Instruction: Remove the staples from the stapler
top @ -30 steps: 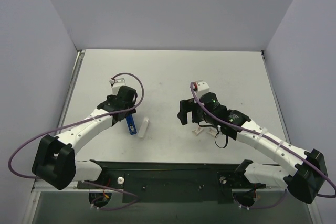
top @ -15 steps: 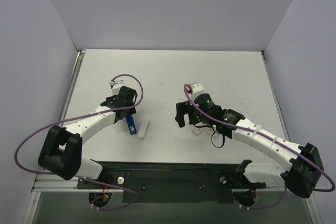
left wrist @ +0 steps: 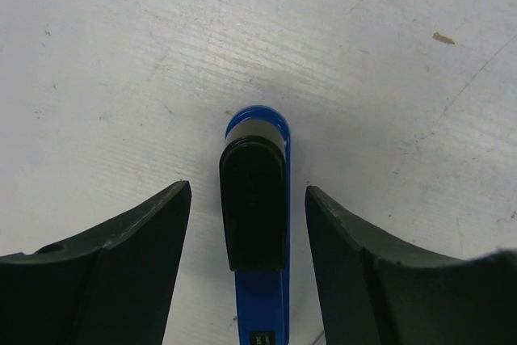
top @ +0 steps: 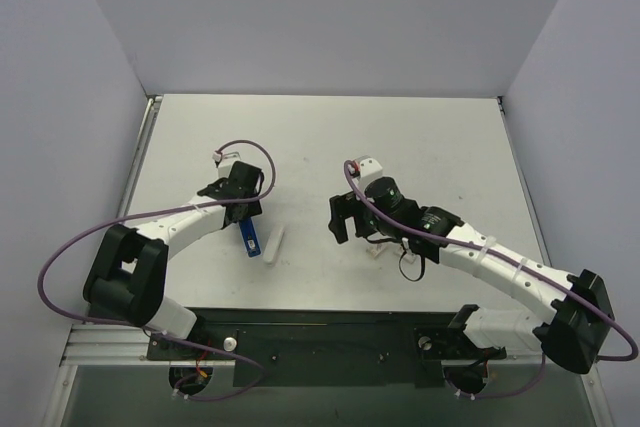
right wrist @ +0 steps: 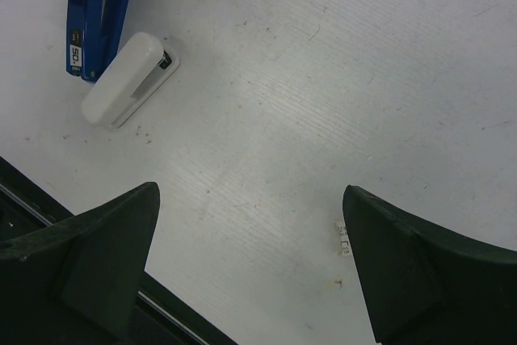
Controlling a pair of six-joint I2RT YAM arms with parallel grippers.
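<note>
The left gripper (left wrist: 246, 193) stands wide. Its jaws straddle the stapler (left wrist: 255, 224) with a gap on each side and grip nothing, probably lined up to pinch the narrow blue body near its black end. The stapler lies flat on the table (top: 420, 137). Just right of the stapler lies a white oblong piece (right wrist: 129, 78), possibly a detached part of it, though the view is too coarse to say. Well right of the stapler, the right gripper (right wrist: 250, 199) hangs wide and empty above the table near a tiny pale bit (right wrist: 342, 237), seemingly placed clear of the left arm's work.
</note>
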